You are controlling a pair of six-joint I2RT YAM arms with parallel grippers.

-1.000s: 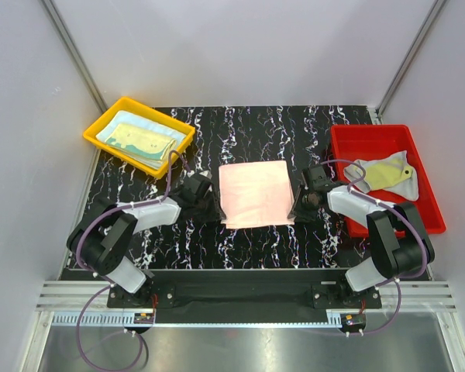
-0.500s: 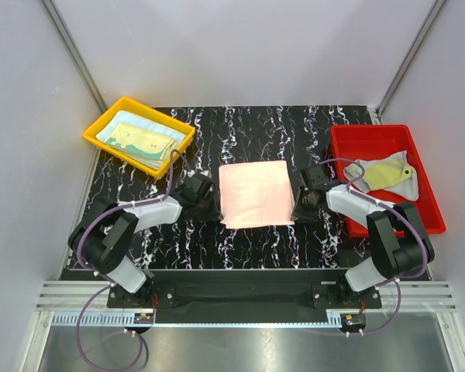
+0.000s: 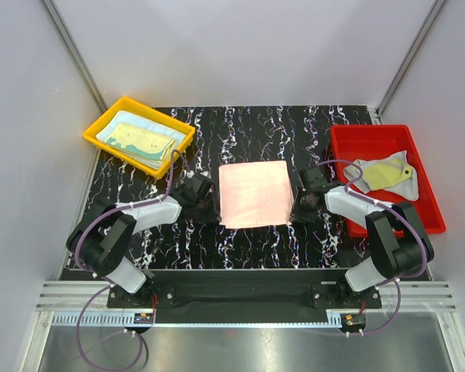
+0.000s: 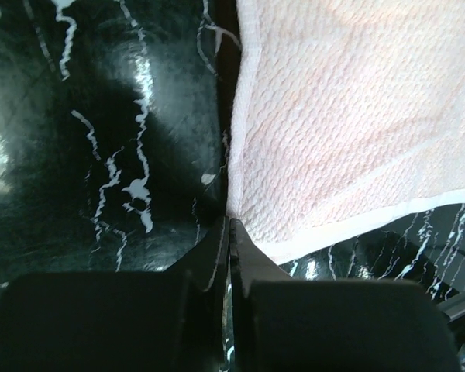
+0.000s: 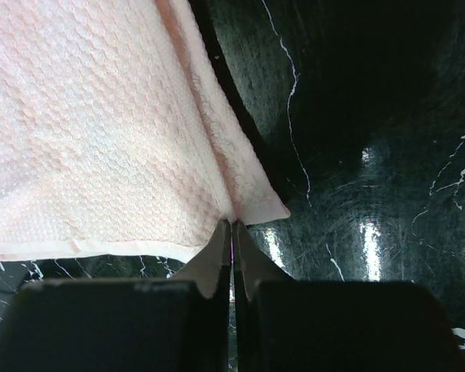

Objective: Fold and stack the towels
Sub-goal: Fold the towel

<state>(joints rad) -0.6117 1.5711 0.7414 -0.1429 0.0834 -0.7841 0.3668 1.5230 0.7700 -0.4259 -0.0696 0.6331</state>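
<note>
A pink towel (image 3: 253, 194) lies flat on the black marbled table, folded to a near square. My left gripper (image 3: 210, 210) is at its near left corner; in the left wrist view the jaws (image 4: 229, 225) are pressed together with the towel's (image 4: 349, 116) edge running into their tips. At the near right corner sits my right gripper (image 3: 294, 211). Its jaws (image 5: 232, 225) are shut on a small pinched ridge of the towel (image 5: 101, 132). More towels (image 3: 139, 138), light blue and yellow with teal patches, lie in the yellow tray. A pale yellow towel (image 3: 384, 174) is crumpled in the red tray.
The yellow tray (image 3: 101, 128) stands at the far left of the table and the red tray (image 3: 372, 132) at the right edge. Grey walls with metal posts close in the table on three sides. Both arm bases sit at the near edge.
Both grippers have closed on the towel's near corners. The arms have barely shifted, and the towel lies as before.
</note>
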